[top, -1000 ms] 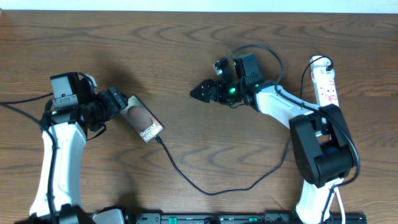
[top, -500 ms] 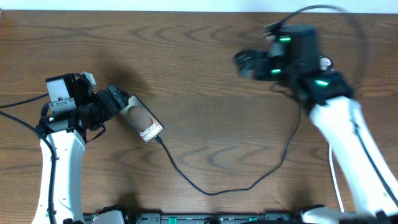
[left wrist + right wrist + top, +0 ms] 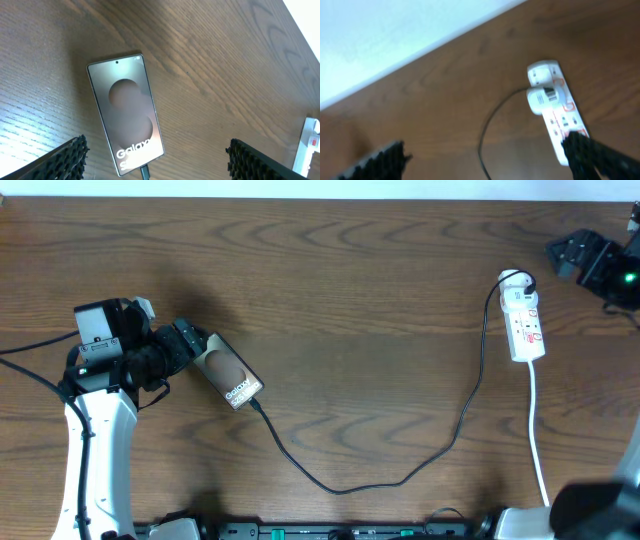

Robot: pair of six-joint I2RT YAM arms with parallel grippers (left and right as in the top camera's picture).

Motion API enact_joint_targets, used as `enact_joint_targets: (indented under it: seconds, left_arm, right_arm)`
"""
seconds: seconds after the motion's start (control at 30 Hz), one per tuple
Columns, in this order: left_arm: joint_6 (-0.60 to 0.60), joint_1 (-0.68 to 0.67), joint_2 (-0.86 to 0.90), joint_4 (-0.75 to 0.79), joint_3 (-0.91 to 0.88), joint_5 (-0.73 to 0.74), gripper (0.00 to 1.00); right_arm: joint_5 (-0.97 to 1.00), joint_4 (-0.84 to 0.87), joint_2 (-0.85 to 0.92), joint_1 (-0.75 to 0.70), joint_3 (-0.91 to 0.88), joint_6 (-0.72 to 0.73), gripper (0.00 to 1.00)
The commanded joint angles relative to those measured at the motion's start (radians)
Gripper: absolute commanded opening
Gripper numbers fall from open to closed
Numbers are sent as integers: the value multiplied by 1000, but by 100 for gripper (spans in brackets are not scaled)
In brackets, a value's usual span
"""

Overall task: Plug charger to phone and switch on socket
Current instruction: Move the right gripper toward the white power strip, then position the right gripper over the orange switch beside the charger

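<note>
Nearest the front edge of the wooden counter [image 3: 350, 300], the black charger [image 3: 340, 491] sags in a wide loop. One end climbs left to the phone [image 3: 228, 376]; the other rises right and away to a white adapter [image 3: 515, 280] seated in the far end of the socket [image 3: 524, 320].

The phone lies flat, "Galaxy" face up. Its long axis runs on a diagonal, with the camera end aimed back and left and the port end aimed forward and right. The charger's plug tip meets that port end and appears to be seated in it.

The left tool [image 3: 192, 343] hovers just beside the phone's camera end. Its ridged black fingers [image 3: 65, 160] are spread wide and hold nothing.

Farther back on the right, the white socket lies with its long axis running near to far, red markings up. Its white cord [image 3: 540, 450] trails towards the front edge. Whether its switch is on cannot be told.

Beyond the socket, at the far right corner, the right tool [image 3: 560, 252] hangs clear of it, fingers [image 3: 380, 160] spread wide and empty.
</note>
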Motion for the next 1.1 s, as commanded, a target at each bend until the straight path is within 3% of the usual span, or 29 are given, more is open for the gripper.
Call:
enact_joint_targets:
  seconds: [0.0, 0.13, 0.3, 0.67, 1.07]
  left_arm:
    - [24, 0, -6, -2, -1, 6, 88]
    - [25, 0, -6, -6, -1, 5, 88]
    - [51, 0, -6, -18, -1, 4, 88]
    - [50, 0, -6, -25, -1, 1, 88]
    - [50, 0, -6, -25, -1, -6, 88]
  right_arm:
    - [-95, -72, 140, -21, 141, -211, 99]
    - [-96, -172, 319, -22, 269, -320, 99]
    - [-95, -206, 439, -24, 301, -413, 99]
    - [119, -207, 486, -29, 300, -427, 99]
    - [137, -196, 577, -29, 299, -427, 99]
